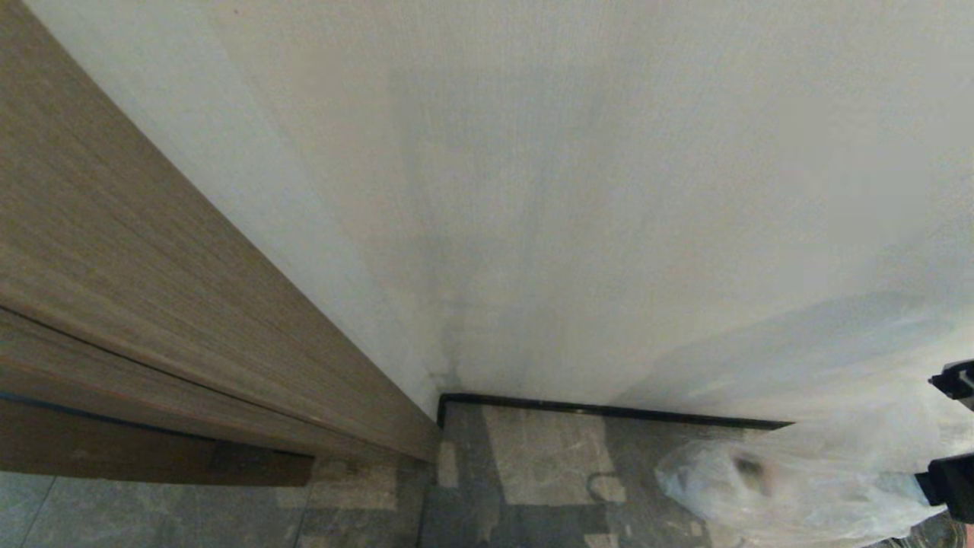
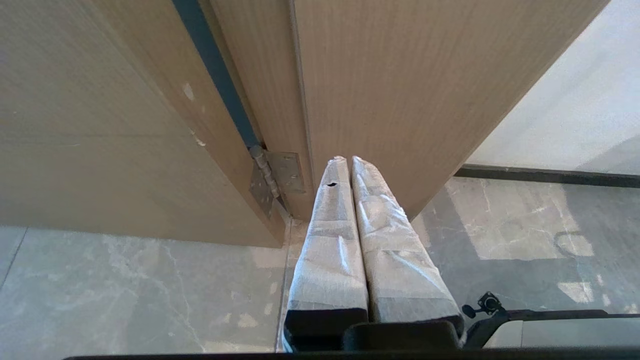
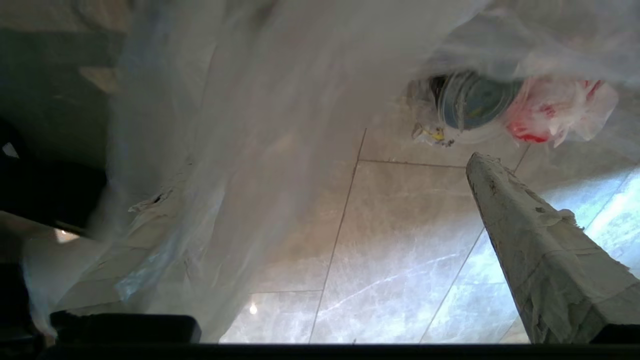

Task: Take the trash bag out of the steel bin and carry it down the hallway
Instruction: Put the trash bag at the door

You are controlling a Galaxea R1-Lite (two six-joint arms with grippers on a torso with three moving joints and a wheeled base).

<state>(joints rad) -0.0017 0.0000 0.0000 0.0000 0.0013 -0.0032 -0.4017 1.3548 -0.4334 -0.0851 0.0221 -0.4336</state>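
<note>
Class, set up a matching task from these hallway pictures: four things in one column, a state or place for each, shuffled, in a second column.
Things
1. trash bag
2. left gripper
3. right gripper
4. skirting

States or places
A. fingers pressed together
B. dark strip at the wall's foot
C. fingers spread wide
D. clear plastic low by the floor tiles

Pairs: 1-D, 2-A, 3-C, 4-B

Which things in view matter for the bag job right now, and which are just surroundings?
Job:
- trash bag, draped by the open right gripper
- hallway floor tiles
- rubbish in the bag

Surroundings:
- wooden door and hinge
- white wall, dark skirting
- left gripper, shut, idle
</note>
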